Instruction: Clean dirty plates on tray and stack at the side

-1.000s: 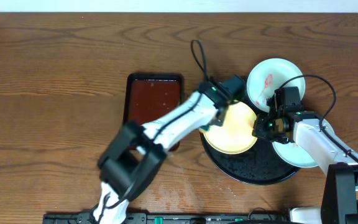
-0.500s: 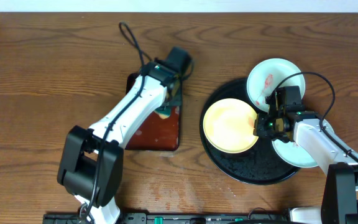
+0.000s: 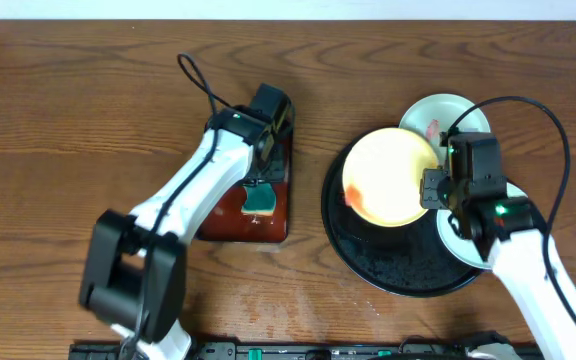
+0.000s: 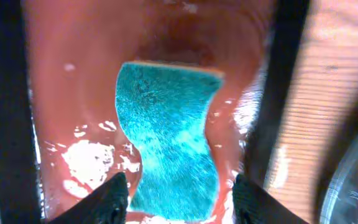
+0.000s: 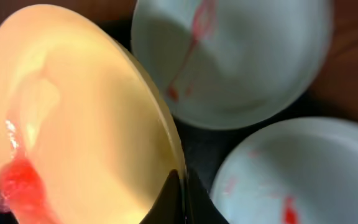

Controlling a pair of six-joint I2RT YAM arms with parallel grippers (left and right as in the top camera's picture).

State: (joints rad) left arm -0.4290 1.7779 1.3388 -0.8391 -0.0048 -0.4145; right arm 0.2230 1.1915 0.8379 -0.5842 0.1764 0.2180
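My right gripper (image 3: pixel 431 188) is shut on the rim of the pale yellow plate (image 3: pixel 392 176), which it holds tilted above the black tray (image 3: pixel 398 272). In the right wrist view the fingers (image 5: pixel 174 198) pinch the yellow plate (image 5: pixel 73 118), and a red blob clings to its low edge. Two white plates with red smears (image 5: pixel 229 56) (image 5: pixel 291 180) lie on the tray (image 5: pixel 199 146) behind it. My left gripper (image 4: pixel 182 202) is open over a teal sponge (image 4: pixel 169 140) lying in the wet reddish-brown tray (image 4: pixel 73 81).
The reddish-brown rectangular tray (image 3: pixel 226 215) sits left of the black tray, with the sponge (image 3: pixel 259 198) and my left gripper (image 3: pixel 260 182) at its right side. One white plate (image 3: pixel 438 113) overhangs the black tray's far rim. Bare wooden table (image 3: pixel 68 120) surrounds both trays.
My left arm swung from the yellow plate over to the brown tray and opened, leaving the sponge there. My right gripper lifted and tilted the yellow plate.
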